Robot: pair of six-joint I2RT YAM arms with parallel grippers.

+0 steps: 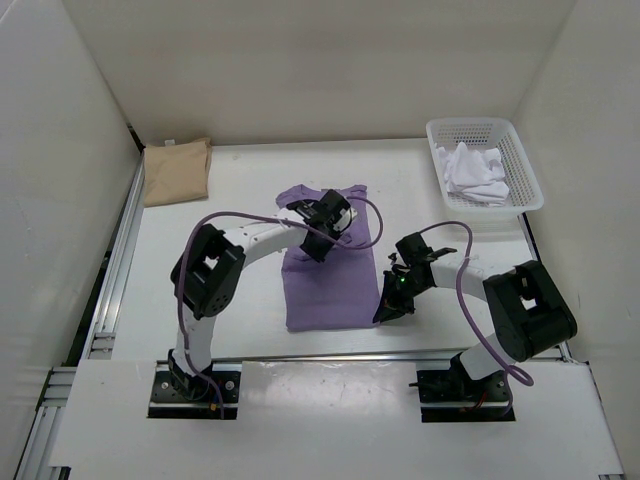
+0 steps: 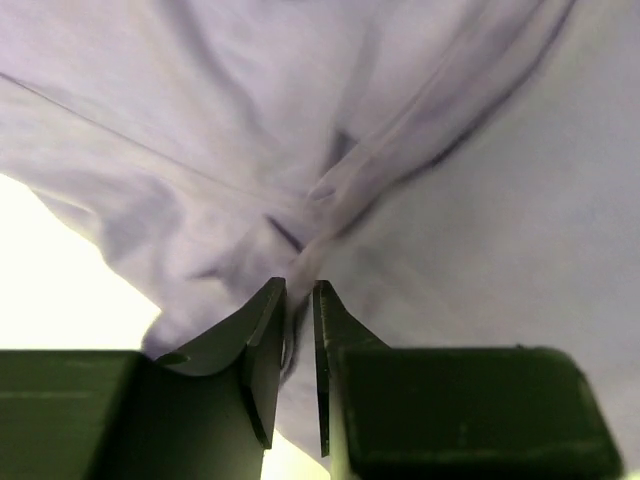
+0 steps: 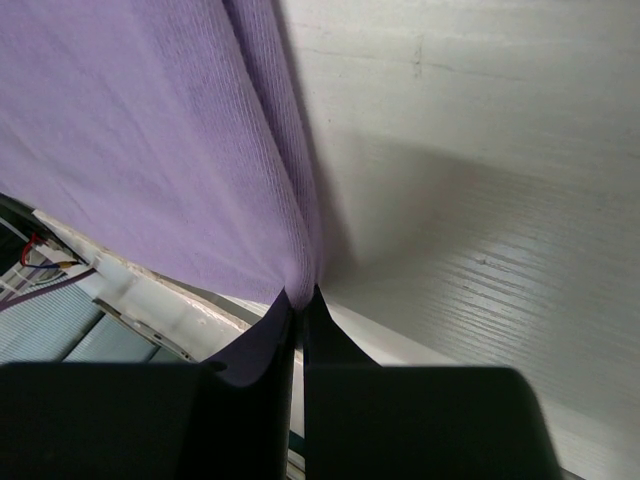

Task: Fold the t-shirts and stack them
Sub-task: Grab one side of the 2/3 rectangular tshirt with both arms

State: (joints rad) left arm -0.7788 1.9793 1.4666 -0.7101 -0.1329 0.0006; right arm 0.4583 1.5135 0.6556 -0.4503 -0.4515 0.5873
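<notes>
The purple shirt point(image 1: 330, 275) lies in the middle of the worktop point(image 1: 240, 195). It runs lengthwise from 12 to 6 o'clock, with its rumpled sleeves and collar at the 12 o'clock end. Both arms reach in over it.

The left fingers point(image 1: 318, 243) are down on the shirt's upper part, just below the collar. In the left wrist view they point(image 2: 272, 310) stand narrow, almost together. A raised ridge of purple cloth runs down into the slim gap between them, and they are opening. A patch of bare worktop shows at that view's 8 o'clock.

The right fingers point(image 1: 386, 305) sit at the shirt's right edge, towards its 5 o'clock corner. In the right wrist view they point(image 3: 280, 325) are pressed together on the shirt's hem. The cloth spreads away from the tips towards 11 o'clock, and white worktop lies to its right with a soft shadow along the hem.

The tan shirt point(image 1: 176, 170) lies folded flat in the worktop's 10 o'clock corner, well apart from the purple one.

The white shirt point(image 1: 475, 175) is crumpled inside the basket point(image 1: 485, 127), which stands in the 2 o'clock corner against the wall. Neither arm is near it.
</notes>
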